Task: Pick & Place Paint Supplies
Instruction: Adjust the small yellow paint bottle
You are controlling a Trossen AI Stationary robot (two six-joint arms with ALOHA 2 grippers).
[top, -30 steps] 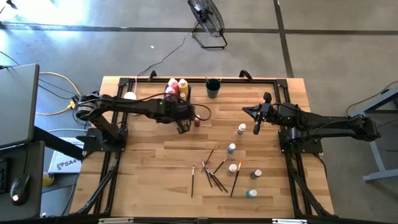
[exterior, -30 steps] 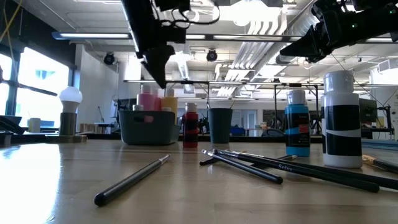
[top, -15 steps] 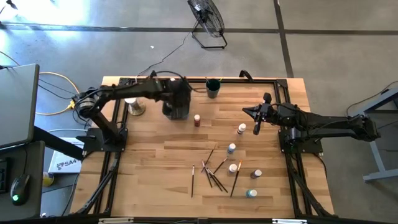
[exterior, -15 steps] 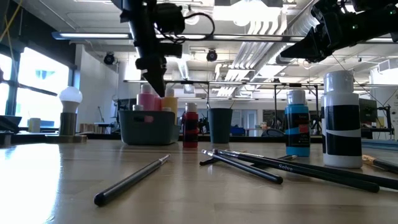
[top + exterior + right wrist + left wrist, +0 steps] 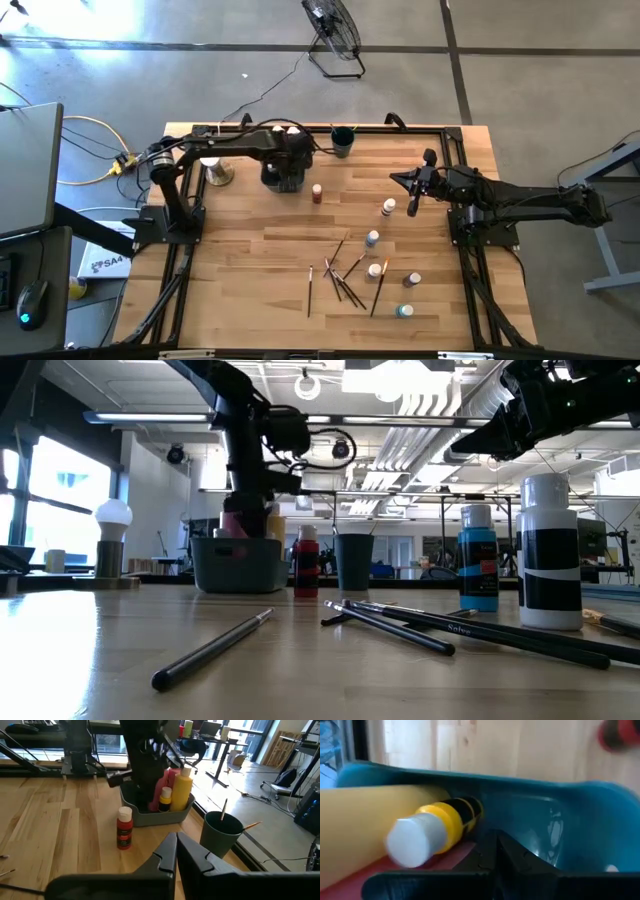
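Note:
A teal bin (image 5: 150, 817) at the table's far side holds a tall yellow squeeze bottle (image 5: 182, 790), a pink one (image 5: 161, 782) and a small yellow white-capped bottle (image 5: 432, 830). My left gripper (image 5: 492, 840) is shut, points steeply down and reaches into the bin (image 5: 235, 565) beside these bottles. A small red bottle (image 5: 317, 193) stands upright on the table just right of the bin. Several small bottles (image 5: 388, 207) and thin brushes (image 5: 340, 275) lie farther toward the near edge. My right gripper (image 5: 413, 203) hovers shut and level at the right, holding nothing. My left gripper's shut fingertips (image 5: 506, 845) stand inside the bin, close beside the small yellow bottle and the pink bottle. Whether they touch either, I cannot tell.
A dark green cup (image 5: 343, 140) with brushes stands right of the bin at the far edge. A white knob on a round tan base (image 5: 212, 170) stands left of it. Black rails (image 5: 455, 150) frame the table. Bare wood lies between the bin and the brushes.
My left gripper has gone from beside the red bottle toward the table's far edge and down into the bin, rolling about its own line as it went. It has stayed shut. The red bottle stands where it was.

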